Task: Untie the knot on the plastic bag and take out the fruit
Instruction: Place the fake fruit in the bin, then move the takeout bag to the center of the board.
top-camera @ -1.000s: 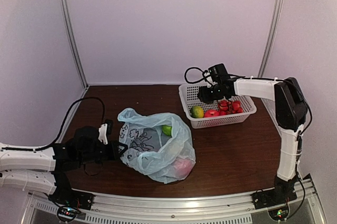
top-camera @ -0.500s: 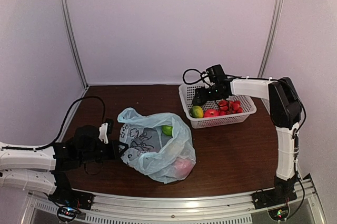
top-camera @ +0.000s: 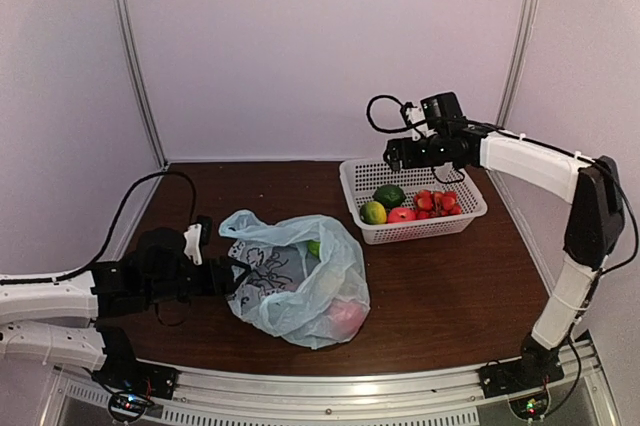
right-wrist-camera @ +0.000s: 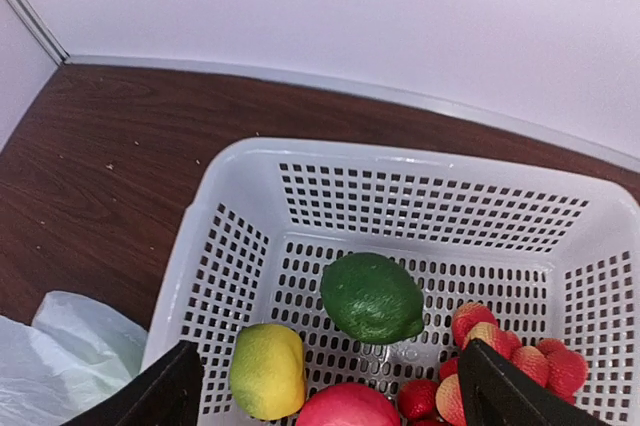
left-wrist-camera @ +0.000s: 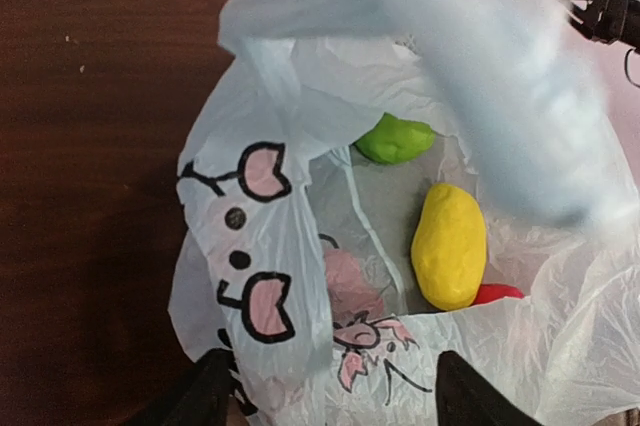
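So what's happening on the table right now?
The plastic bag lies open, with the left pincer at its rim and plastic between its jaws; a firm grip cannot be confirmed. A green fruit, a yellow fruit and a red one are inside. The right pincer hovers open above the white basket, which holds a dark green fruit, a yellow-green one and red ones.

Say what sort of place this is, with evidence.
Probably a robot lab booth: bare pale walls enclose one table, left arm and right arm stand on a rail at its edge, toy fruit lies in a basket.
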Motion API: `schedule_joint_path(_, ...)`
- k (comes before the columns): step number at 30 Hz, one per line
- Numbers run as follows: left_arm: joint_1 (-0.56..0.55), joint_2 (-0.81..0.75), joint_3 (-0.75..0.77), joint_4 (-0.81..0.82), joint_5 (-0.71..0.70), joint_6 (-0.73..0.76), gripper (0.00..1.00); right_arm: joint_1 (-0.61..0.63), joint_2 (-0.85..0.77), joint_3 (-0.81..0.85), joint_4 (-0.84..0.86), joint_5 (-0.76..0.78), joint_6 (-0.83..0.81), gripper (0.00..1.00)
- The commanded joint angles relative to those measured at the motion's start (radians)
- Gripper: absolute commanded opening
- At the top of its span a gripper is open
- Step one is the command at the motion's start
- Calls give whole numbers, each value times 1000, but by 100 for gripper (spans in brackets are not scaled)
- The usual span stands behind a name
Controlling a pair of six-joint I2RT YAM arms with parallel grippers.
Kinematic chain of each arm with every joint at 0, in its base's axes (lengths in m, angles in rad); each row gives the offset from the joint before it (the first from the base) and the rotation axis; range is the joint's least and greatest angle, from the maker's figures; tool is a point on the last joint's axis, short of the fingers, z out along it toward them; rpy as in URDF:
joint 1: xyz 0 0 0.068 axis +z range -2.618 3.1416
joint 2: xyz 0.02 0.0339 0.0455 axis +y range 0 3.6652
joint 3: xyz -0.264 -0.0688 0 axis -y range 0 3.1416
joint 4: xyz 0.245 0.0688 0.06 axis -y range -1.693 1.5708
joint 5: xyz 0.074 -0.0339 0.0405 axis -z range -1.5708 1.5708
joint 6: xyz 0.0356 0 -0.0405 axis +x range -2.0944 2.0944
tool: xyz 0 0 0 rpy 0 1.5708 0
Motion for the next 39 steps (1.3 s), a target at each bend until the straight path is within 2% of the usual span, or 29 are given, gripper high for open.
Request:
schedule_joint_path(1,9,-55,107,-197,-85,56,84,37,-182,-72,-82,-7,-23,89)
schedule_joint_path(6,26,-102,223,-398,-125,111,97,135,-336,-168,-136,-18,8,89)
schedule_joint_path(11,53,-104,337,-482,-107,194,97,284,-423,-240,-152,-18,83,89)
schedule_joint_path(15,64,-33,433,-502,-60,289,97,398,-442,-283,-111,-17,168,89)
schedule_joint_path(18,65,45,498,-514,-20,394,98,469,-428,-310,-60,-16,218,89)
schedule_joint_path(24,76,222,656,-634,-67,497,97,564,-341,-303,-21,29,260,89)
schedule_joint_path(34,87,348,671,-633,-37,518,97,618,-220,-246,-36,120,255,88)
schedule_joint_path(37,89,366,666,-633,-50,511,98,626,-201,-229,-50,154,246,83)
schedule_joint_path(39,91,379,666,-639,-63,508,97,626,-194,-227,-48,161,243,76)
